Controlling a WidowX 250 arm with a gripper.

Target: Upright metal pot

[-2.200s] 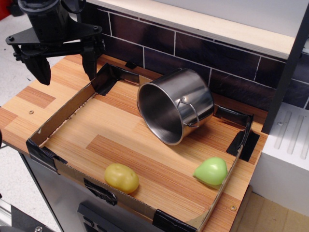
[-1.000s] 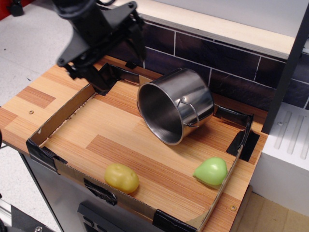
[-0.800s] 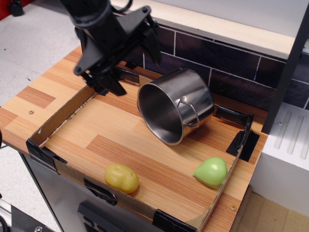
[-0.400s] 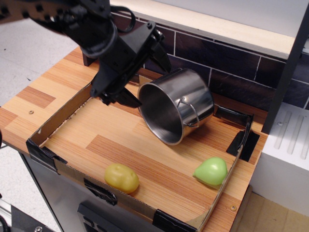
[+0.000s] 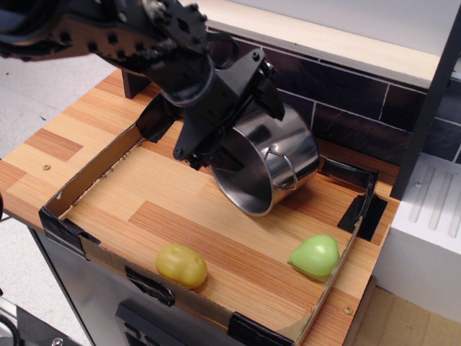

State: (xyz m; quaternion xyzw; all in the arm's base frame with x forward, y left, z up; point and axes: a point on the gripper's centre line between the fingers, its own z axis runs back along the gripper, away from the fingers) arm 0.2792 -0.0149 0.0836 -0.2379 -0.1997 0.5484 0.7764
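The metal pot (image 5: 292, 148) lies tilted on its side in the back middle of the cardboard tray (image 5: 92, 171), its mouth facing the front left, with one wire loop handle (image 5: 285, 170) showing on its side. My black gripper (image 5: 247, 135) is open and sits at the pot's upper-left rim. One finger (image 5: 218, 155) is in front of the pot's mouth and the other (image 5: 271, 97) is over the outside wall. Whether the fingers touch the steel I cannot tell.
A yellow toy food (image 5: 181, 265) lies at the tray's front left and a green one (image 5: 315, 255) at the front right. A dark tiled wall (image 5: 346, 90) runs behind. A white unit (image 5: 432, 216) and a black post (image 5: 432, 86) stand at the right.
My gripper has moved from the tray's back-left corner rightward and down to the pot's rim, turning as it went. The pot and the toy foods have not moved.
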